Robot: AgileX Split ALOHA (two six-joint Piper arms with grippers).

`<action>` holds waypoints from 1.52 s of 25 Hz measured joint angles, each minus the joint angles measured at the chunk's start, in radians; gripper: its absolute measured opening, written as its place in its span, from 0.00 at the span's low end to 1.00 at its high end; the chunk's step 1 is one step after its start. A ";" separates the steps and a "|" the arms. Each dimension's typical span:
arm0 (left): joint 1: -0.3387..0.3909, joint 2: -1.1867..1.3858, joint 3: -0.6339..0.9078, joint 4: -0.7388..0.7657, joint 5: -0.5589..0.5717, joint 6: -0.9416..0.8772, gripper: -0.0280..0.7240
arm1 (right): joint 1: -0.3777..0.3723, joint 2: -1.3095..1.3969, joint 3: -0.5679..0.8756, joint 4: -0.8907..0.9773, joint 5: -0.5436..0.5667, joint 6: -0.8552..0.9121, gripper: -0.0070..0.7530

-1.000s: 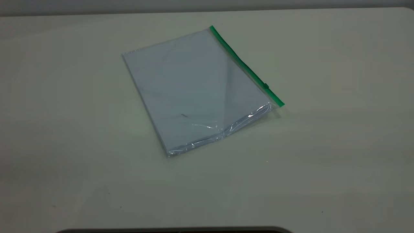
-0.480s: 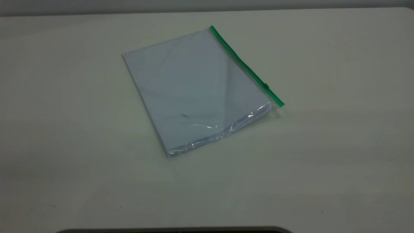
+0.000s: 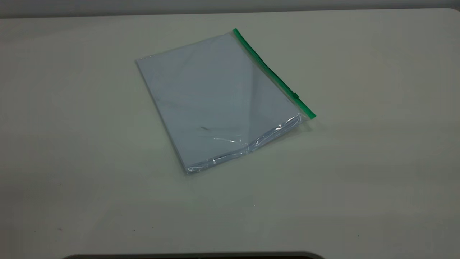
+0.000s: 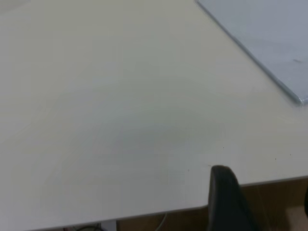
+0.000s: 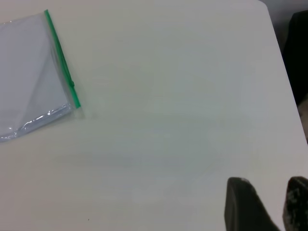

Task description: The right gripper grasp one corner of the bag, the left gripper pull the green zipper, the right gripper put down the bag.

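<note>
The bag [image 3: 215, 100] lies flat on the table, a clear pouch with bluish-white sheets inside. The green zipper [image 3: 267, 68] runs along its right long edge, with the slider tab [image 3: 295, 95] close to the near corner of the bag [image 3: 312, 116]. Neither gripper shows in the exterior view. In the left wrist view my left gripper [image 4: 264, 192] is open and empty at the table's edge, far from the bag [image 4: 269, 38]. In the right wrist view my right gripper [image 5: 269, 192] is open and empty, well away from the bag [image 5: 29, 72] and the zipper [image 5: 60, 57].
The pale table [image 3: 359, 162] carries nothing but the bag. Its edge [image 4: 144, 214] runs beneath my left gripper, with brown floor beyond it. A rounded table corner [image 5: 264, 7] shows in the right wrist view.
</note>
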State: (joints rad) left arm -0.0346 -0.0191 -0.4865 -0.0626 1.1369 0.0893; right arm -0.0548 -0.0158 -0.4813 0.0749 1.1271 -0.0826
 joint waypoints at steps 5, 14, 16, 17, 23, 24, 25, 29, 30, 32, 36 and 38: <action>0.000 0.000 0.000 0.000 0.000 -0.001 0.63 | 0.000 0.000 0.000 0.007 0.000 0.000 0.32; 0.000 0.057 -0.022 -0.017 -0.076 -0.055 0.63 | 0.000 0.044 -0.001 0.168 -0.067 -0.013 0.33; 0.000 0.138 -0.038 -0.018 -0.155 -0.057 0.63 | 0.000 0.112 -0.001 0.246 -0.143 -0.079 0.34; 0.000 0.192 -0.049 -0.018 -0.187 -0.051 0.63 | 0.000 0.158 -0.001 0.283 -0.179 -0.119 0.36; 0.000 0.544 -0.154 -0.055 -0.374 0.014 0.64 | 0.000 0.446 -0.001 0.410 -0.350 -0.369 0.46; 0.000 0.604 -0.177 -0.071 -0.391 0.035 0.65 | 0.000 0.496 -0.001 0.431 -0.379 -0.396 0.49; 0.000 0.662 -0.199 -0.095 -0.406 0.065 0.66 | 0.000 0.551 -0.001 0.458 -0.401 -0.429 0.50; 0.000 0.850 -0.252 -0.224 -0.456 0.226 0.74 | 0.000 0.783 -0.001 0.605 -0.463 -0.605 0.55; 0.000 0.883 -0.258 -0.266 -0.469 0.276 0.75 | 0.000 0.853 -0.001 0.658 -0.476 -0.663 0.55; 0.000 0.953 -0.267 -0.347 -0.490 0.372 0.76 | 0.000 0.998 -0.001 0.780 -0.499 -0.776 0.55; 0.000 1.057 -0.269 -0.507 -0.533 0.506 0.77 | 0.009 1.260 -0.002 1.052 -0.533 -1.036 0.55; 0.000 1.093 -0.269 -0.560 -0.543 0.565 0.77 | 0.038 1.384 -0.007 1.183 -0.564 -1.170 0.55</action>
State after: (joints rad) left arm -0.0346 1.0742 -0.7554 -0.6227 0.5936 0.6545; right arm -0.0164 1.3681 -0.4878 1.2577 0.5631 -1.2523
